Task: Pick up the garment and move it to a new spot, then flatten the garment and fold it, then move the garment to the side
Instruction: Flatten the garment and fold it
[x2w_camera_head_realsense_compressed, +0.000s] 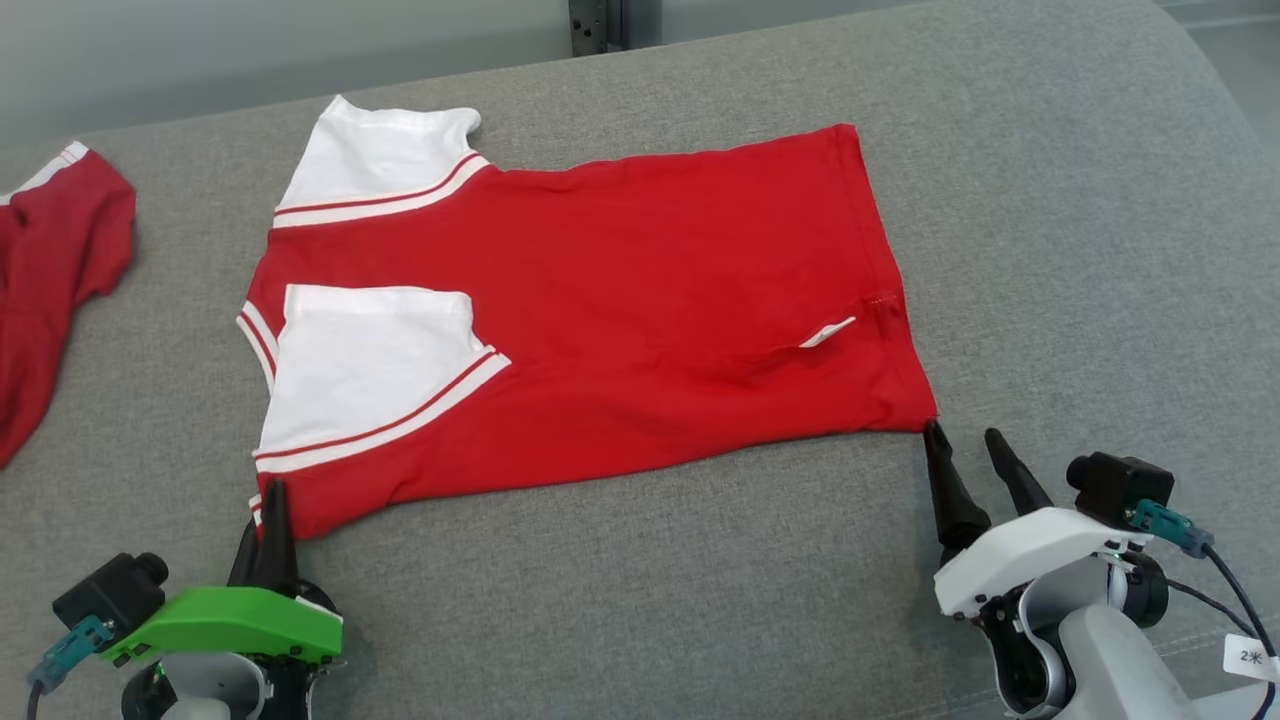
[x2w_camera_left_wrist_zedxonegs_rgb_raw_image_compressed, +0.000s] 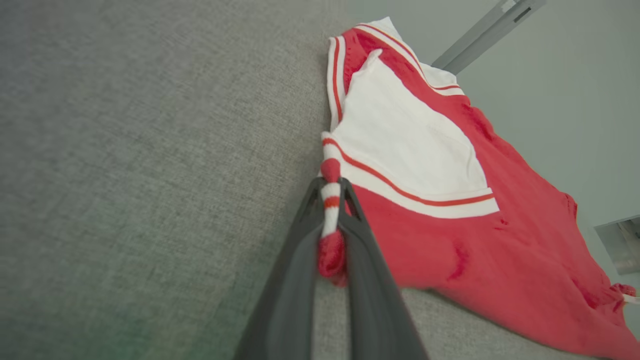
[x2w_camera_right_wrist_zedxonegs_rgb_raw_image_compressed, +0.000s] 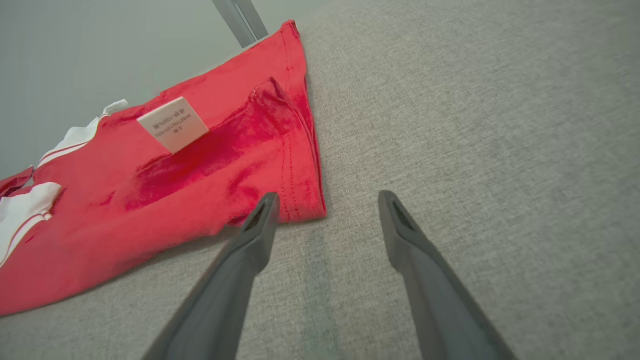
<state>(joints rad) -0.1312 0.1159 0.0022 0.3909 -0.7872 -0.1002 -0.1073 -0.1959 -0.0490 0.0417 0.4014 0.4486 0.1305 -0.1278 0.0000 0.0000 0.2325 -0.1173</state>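
Roughly midway: shirt (x2w_camera_head_realsense_compressed: 620, 320) lies flat w/ 1 sleeve tucked in; left gripper (x2w_camera_head_realsense_compressed: 272, 492) clamps its striped corner, right gripper (x2w_camera_head_realsense_compressed: 962, 432) gapes by hem corner. Main fold + move aside pending.

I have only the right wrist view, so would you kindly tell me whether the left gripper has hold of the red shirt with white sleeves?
Observer: Yes, the left gripper is shut on the striped trim at the near left corner of the red shirt with white sleeves.
Operator: Thank you. Does anything else lie on the grey fabric surface?
Observer: A second red garment lies crumpled at its far left, apart from the shirt.
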